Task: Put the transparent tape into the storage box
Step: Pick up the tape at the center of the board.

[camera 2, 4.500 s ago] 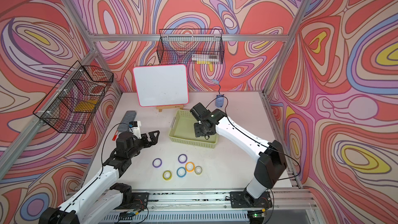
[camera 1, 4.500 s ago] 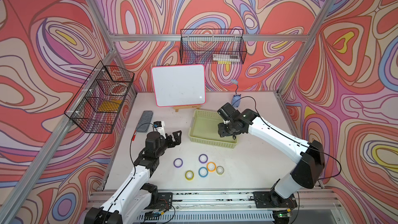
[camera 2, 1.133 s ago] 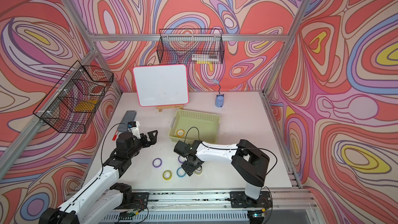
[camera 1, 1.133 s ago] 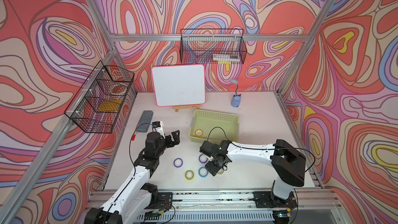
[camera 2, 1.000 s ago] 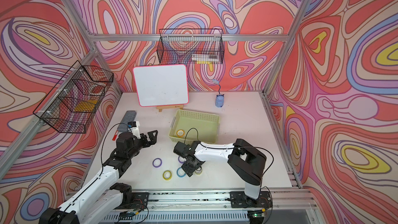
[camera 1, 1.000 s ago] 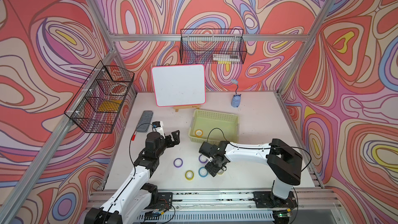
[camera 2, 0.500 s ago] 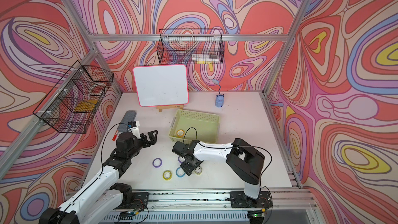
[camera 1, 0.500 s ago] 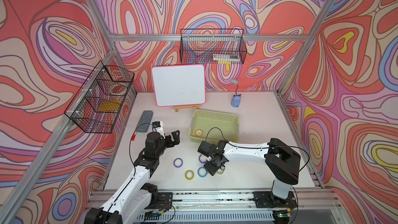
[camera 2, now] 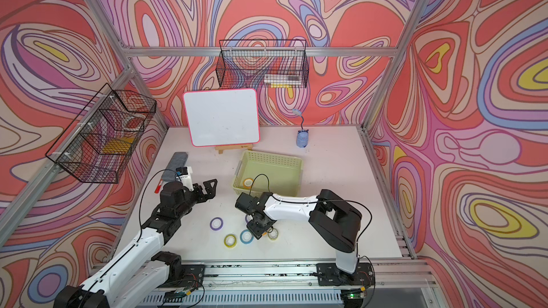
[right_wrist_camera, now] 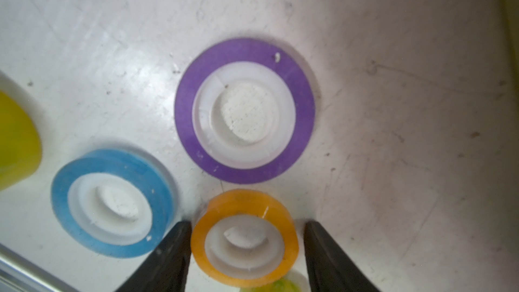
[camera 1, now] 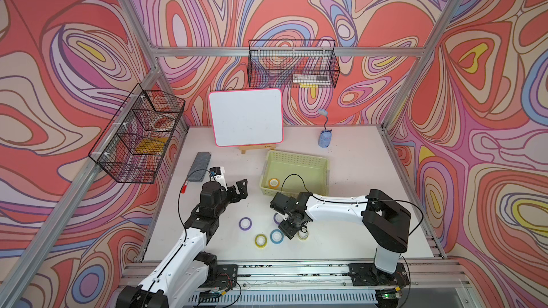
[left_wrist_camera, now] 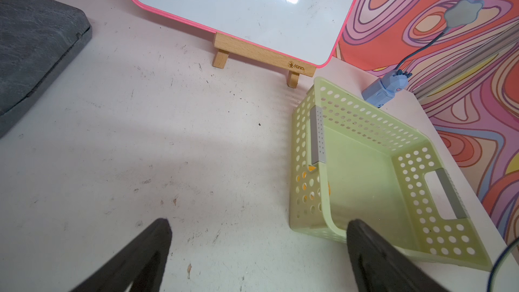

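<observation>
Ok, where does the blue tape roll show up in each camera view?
In a top view: blue tape roll lying flat, front centre, between the yellow roll and the right gripper.
In a top view: same spot, yellow roll alongside.
Left wrist: not in it.
Right wrist: beside the orange roll that sits between the fingers.
Shared landmark: the yellow roll, cut by the frame edge in the right wrist view.

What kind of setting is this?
Probably a lab data-collection cell: aluminium frame with swirl-printed walls, left arm and right arm on a base rail, staged props like the whiteboard and storage box.
</observation>
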Controlling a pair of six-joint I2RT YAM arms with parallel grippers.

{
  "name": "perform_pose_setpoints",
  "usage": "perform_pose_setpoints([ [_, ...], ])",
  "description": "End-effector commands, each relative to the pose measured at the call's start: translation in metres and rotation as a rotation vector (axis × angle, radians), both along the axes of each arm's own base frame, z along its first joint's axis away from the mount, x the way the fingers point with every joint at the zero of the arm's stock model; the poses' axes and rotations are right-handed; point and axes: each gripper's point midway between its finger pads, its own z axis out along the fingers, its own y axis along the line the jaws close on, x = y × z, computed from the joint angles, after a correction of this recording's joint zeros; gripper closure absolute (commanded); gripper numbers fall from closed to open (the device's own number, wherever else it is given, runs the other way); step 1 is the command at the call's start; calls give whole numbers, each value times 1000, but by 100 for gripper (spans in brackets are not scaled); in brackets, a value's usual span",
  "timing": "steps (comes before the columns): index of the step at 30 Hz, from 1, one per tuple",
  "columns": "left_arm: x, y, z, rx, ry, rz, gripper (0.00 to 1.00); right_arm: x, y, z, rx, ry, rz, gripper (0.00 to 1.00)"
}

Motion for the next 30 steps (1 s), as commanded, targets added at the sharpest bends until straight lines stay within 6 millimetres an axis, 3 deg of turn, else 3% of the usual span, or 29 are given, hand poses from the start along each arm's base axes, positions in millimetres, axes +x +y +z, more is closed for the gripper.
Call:
perform_pose_setpoints([
  [1, -2, 1, -7, 23, 14, -6, 1, -7, -1, -10, -17, 34, 4, 41],
  [7, -3, 0, -7, 21, 15, -6, 1, -9, -7, -5, -28, 33, -15, 42],
  [12, -3, 0, -7, 20, 15, -6, 1, -5, -5, 14, -6, 8, -25, 43],
  [21, -3, 1, -7, 23, 17, -5, 1, 7, 8, 72, 78, -63, -35, 44],
  [27, -2, 1, -7, 24, 16, -5, 1, 28, 19, 111, 132, -146, -34, 45],
  [30, -3, 0, -7, 25, 16, -7, 1, 49, 21, 125, 152, -178, -56, 46],
])
